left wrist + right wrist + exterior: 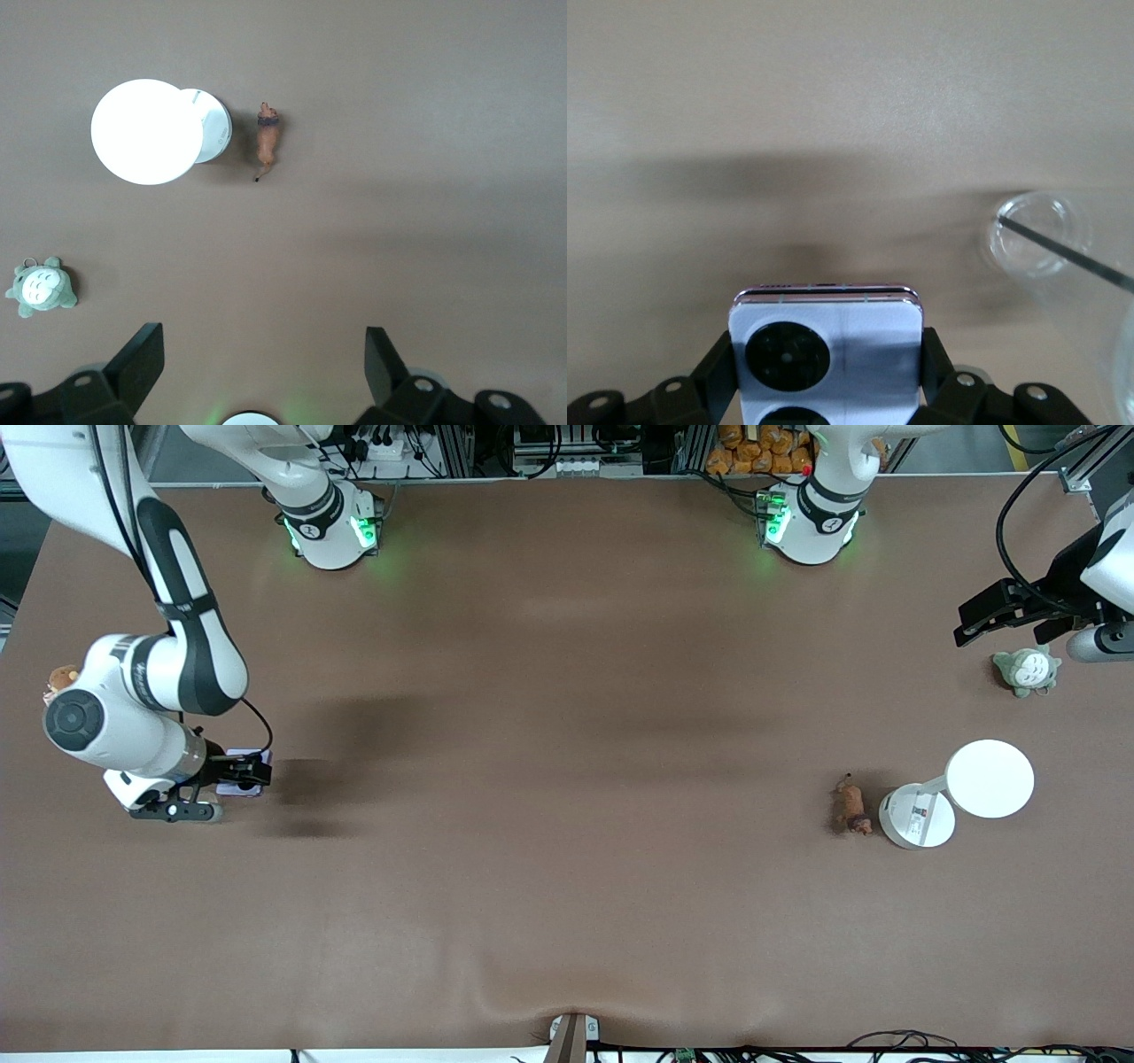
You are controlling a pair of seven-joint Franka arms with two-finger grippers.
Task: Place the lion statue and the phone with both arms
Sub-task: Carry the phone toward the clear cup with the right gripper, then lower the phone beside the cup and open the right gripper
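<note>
Lavender phone (826,354), flat and square, sits pinched in the right end effector (244,772); left end effector (257,372) hangs spread above bare brown surface (567,779).

Grey-green plush (1026,670), white lamp (957,793), clear cup (1036,235)

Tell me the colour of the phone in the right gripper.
Pale lavender phone, black camera circles; clearest in the right wrist view.

The right end effector (826,372) grips the phone (826,345) by its edges, near a clear cup (1036,235).
</note>
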